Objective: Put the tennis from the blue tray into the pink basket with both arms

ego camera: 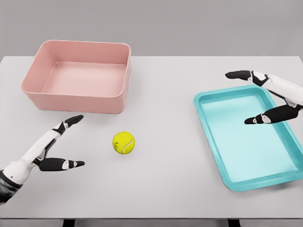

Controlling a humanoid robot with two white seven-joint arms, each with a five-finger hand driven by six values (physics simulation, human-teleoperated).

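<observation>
A yellow tennis ball point(124, 143) lies on the white table, between the pink basket point(78, 102) at the back left and the blue tray point(212, 137) at the right. Nothing lies in the tray or the basket. My left hand point(71, 142) hovers left of the ball, a short gap away, fingers spread and holding nothing. My right hand point(246, 97) hangs over the tray's far part, fingers spread too, thumb and forefinger pointing left.
The white table point(161, 94) runs across the whole view, its front edge near the bottom. A grey wall stands behind it.
</observation>
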